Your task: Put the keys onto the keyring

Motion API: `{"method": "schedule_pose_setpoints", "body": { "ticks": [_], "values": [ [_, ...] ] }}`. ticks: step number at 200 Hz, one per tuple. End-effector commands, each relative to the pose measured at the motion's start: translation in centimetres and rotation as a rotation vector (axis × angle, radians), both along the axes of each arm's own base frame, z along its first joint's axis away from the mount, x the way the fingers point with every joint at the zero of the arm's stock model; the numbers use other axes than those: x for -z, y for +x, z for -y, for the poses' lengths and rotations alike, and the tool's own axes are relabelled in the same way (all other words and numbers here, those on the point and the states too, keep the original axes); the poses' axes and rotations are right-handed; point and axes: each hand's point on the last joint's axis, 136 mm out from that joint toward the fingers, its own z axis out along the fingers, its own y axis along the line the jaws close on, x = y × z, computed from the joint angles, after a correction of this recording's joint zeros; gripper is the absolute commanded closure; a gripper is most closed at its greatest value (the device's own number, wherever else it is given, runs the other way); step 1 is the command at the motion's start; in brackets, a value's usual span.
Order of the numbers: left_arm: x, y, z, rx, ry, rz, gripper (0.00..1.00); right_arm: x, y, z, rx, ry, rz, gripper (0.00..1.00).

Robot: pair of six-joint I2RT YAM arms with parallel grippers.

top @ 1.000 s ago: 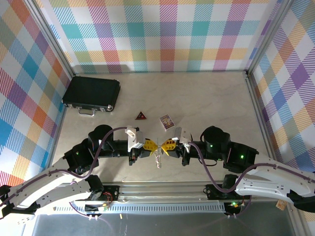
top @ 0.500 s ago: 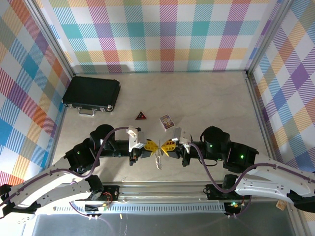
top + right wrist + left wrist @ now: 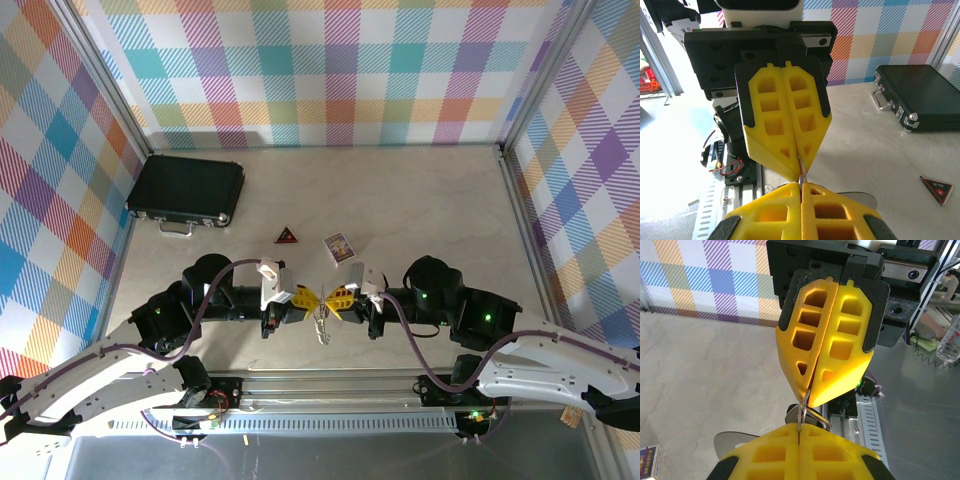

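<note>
Between the left tool [image 3: 311, 298] and right tool [image 3: 336, 299], the keyring [image 3: 321, 326] hangs pinched.

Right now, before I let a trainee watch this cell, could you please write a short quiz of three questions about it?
1. True or false: the left claw and the right claw are both shut.
2. What lies beside the card? A. a triangle B. a spoon C. a cup
3. Fill in: both claws grip the ____.
Key: 1 true; 2 A; 3 keyring.
</note>
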Motion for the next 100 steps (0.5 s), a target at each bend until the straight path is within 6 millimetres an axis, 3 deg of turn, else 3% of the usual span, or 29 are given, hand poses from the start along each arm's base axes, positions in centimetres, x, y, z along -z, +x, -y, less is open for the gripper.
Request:
{"method": "schedule_pose_setpoints", "body": {
  "ticks": [1, 100],
  "values": [
    [-2.07, -0.29, 0.13, 0.009, -0.059, 0.030, 1.00, -1.92, -1.47, -0.40, -0.087, 0.054, 0.026, 1.00],
    [-1.87, -0.61, 0.10, 0.023, -0.057, 0.013, 1.00, -1.39, -0.80, 0.09, -0.054, 0.026, 0.085, 1.00]
  ]
}}
